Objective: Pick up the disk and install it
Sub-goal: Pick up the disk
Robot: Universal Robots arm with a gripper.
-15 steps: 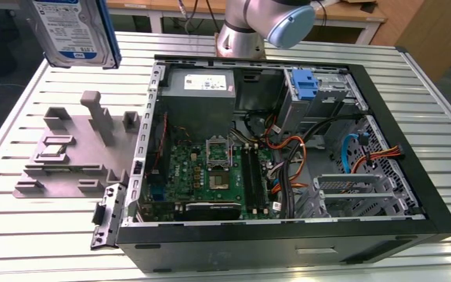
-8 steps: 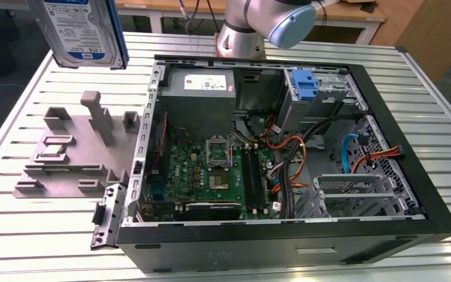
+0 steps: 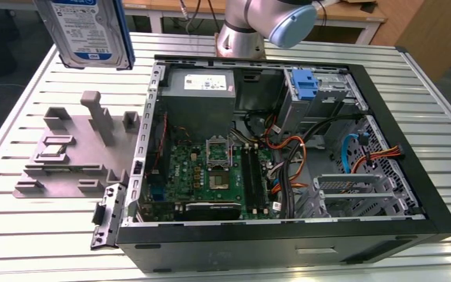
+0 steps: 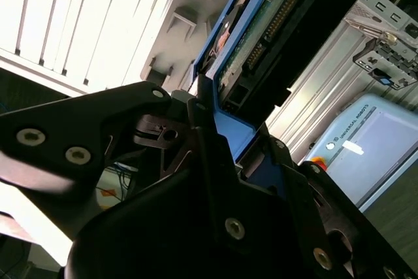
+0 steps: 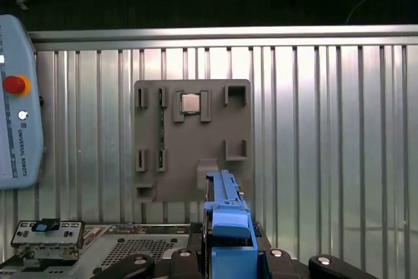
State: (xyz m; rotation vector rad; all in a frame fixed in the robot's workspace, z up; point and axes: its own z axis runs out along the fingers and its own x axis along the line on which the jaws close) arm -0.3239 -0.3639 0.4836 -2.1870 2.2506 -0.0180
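Note:
The disk [image 3: 88, 29] hangs upright in the air over the slatted table at the exterior view's upper left, above the grey fixture. Its white-and-blue label faces the camera and a blue carrier frames it. In the second wrist view my gripper [image 4: 209, 119] is shut on the disk [image 4: 261, 24], the black fingers [image 4: 163, 135] clamping the blue carrier's edge, with the green circuit board side showing. Seen from the first wrist view, the disk [image 5: 225, 207] stands edge-on between the jaws of the gripper [image 5: 225, 256], above the fixture.
An open computer case [image 3: 437, 194] lies on the table, with a blue bracket [image 3: 305, 85] on its drive bay and a grey power supply [image 3: 198, 82]. The grey fixture plate [image 3: 77, 147] [image 5: 192, 155] holds a small chip [image 5: 190, 103]. A pendant [image 5: 16, 129] lies nearby.

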